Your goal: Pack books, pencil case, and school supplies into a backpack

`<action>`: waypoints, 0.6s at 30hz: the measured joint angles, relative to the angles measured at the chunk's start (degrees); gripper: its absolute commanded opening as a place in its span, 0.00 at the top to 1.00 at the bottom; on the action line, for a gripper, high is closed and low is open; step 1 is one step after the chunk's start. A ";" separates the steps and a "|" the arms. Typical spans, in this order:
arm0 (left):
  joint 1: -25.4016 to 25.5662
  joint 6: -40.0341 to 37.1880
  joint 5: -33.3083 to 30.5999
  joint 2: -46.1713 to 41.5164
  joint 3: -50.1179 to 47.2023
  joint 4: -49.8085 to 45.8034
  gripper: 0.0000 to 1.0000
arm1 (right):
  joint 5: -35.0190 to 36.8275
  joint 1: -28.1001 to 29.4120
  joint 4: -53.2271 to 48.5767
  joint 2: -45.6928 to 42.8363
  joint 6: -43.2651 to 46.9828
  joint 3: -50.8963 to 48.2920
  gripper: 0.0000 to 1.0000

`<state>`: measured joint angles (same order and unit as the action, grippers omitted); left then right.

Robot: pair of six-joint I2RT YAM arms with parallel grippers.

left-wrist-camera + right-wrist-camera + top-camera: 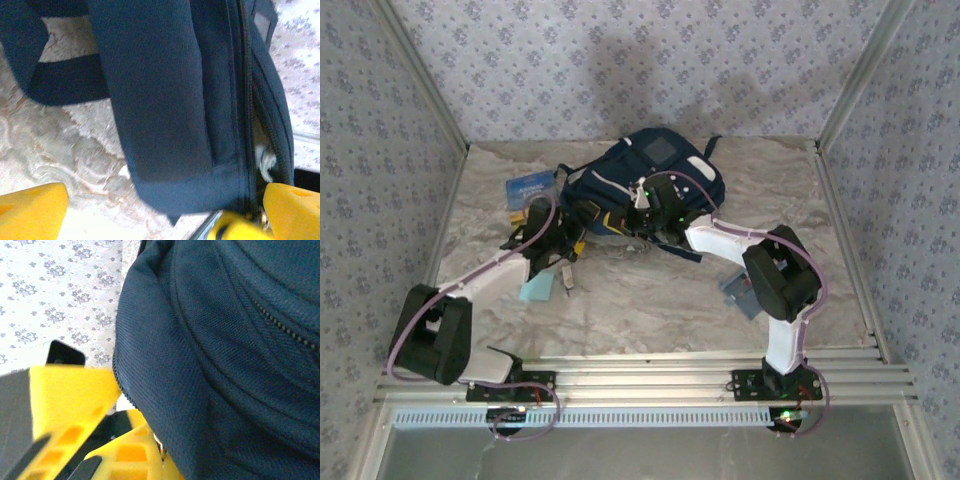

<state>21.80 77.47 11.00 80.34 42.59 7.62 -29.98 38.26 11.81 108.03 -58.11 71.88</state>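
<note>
Beside the backpack [650, 165], on its left near corner, my left arm lies stretched low from its base, wrist turned toward the bag. My left pincer [575, 240] is spread wide. From the wrist I see one yellow finger [32, 210] out over the cloth and the other [295, 210] against the zipper line, with the backpack's [165, 100] navy corner between them. My right arm rises from its base, folds at the elbow and reaches back left to the bag's near side. My right pincer [620, 222] is pressed together there. In the wrist view the fingers [75, 395] sit right at the backpack's [225, 365] zipped edge, and I cannot tell whether fabric is caught between them.

Along the zipper a narrow slit stands open with something pale showing inside; what the bag holds I cannot tell. Outside it, the book [530, 187] lies just left of the backpack. The light-blue pad [537, 290] lies nearer than the bag, beside my left forearm. The pencil case [738, 295] lies well to the bag's near right on the table [650, 300], partly under my right elbow.
</note>
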 measured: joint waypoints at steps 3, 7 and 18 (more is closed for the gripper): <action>0.57 2.82 -1.42 3.93 0.00 5.57 0.02 | -0.44 0.35 1.05 0.00 -1.18 0.00 1.00; 1.18 5.27 -2.49 8.31 -0.04 12.26 0.33 | -1.07 0.66 2.62 0.00 -3.04 -0.04 1.00; 0.70 4.83 -1.84 10.97 1.01 17.07 1.00 | -4.17 -0.52 -1.95 -1.70 1.68 -3.63 1.00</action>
<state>22.50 82.30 9.17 91.31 43.59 24.69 -34.15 37.74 9.87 106.32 -56.42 68.25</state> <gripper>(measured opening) 0.136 0.049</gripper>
